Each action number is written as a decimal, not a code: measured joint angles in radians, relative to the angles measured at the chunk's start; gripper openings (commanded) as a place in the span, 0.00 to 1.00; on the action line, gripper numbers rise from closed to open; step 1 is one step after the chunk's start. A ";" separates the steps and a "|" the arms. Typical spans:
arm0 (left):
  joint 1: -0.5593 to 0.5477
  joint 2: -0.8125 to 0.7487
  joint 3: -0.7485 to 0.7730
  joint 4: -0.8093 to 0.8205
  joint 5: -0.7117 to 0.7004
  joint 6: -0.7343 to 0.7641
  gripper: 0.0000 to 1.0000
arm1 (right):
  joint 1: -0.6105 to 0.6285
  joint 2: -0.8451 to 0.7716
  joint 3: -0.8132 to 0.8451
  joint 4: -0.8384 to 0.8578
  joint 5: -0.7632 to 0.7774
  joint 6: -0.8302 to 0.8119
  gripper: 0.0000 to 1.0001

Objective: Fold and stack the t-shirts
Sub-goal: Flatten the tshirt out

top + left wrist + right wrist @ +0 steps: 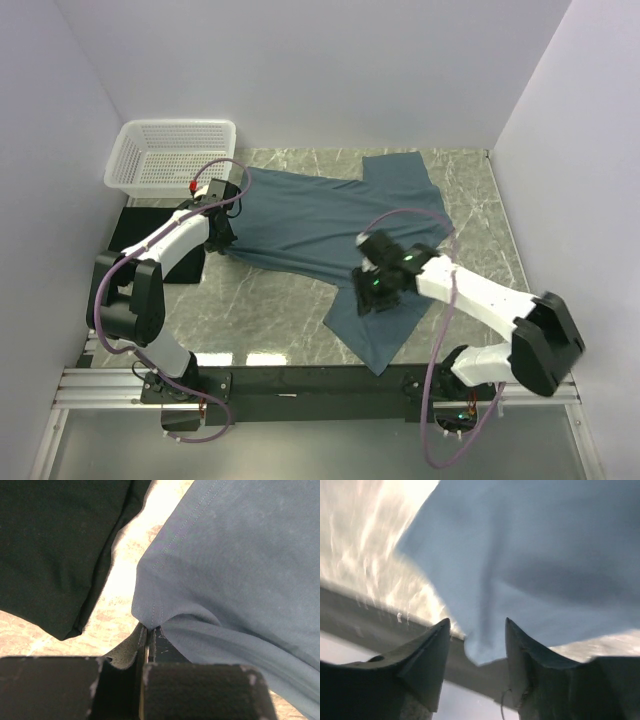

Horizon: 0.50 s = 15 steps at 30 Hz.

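Left wrist view: the left gripper [148, 636] is closed tight, its jaws pinching a stitched hem of the slate-blue t-shirt [240, 570]. Just beside that hem, across a strip of bare marble table [125, 580], lies the black t-shirt [50, 555]. From above, this gripper sits just in front of the white basket [180, 124], which stands at the far left. The black t-shirt lies flat directly in front of the basket, partly under the left arm. The slate-blue t-shirt spreads from the basket's right side across the table toward the near right. Well apart from the basket, at that near end, the right gripper [477, 625] has its jaws apart. A loose point of the blue cloth lies below them, unclamped.
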 measured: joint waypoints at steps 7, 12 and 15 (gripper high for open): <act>0.000 0.000 0.000 0.000 0.000 0.000 0.01 | -0.353 -0.175 -0.140 0.039 0.089 0.089 0.56; 0.000 0.000 0.000 0.000 0.000 0.002 0.01 | -0.537 -0.190 -0.234 0.114 0.077 0.135 0.50; 0.000 0.000 0.000 0.000 0.000 0.003 0.01 | -0.618 -0.152 -0.259 0.185 0.064 0.152 0.50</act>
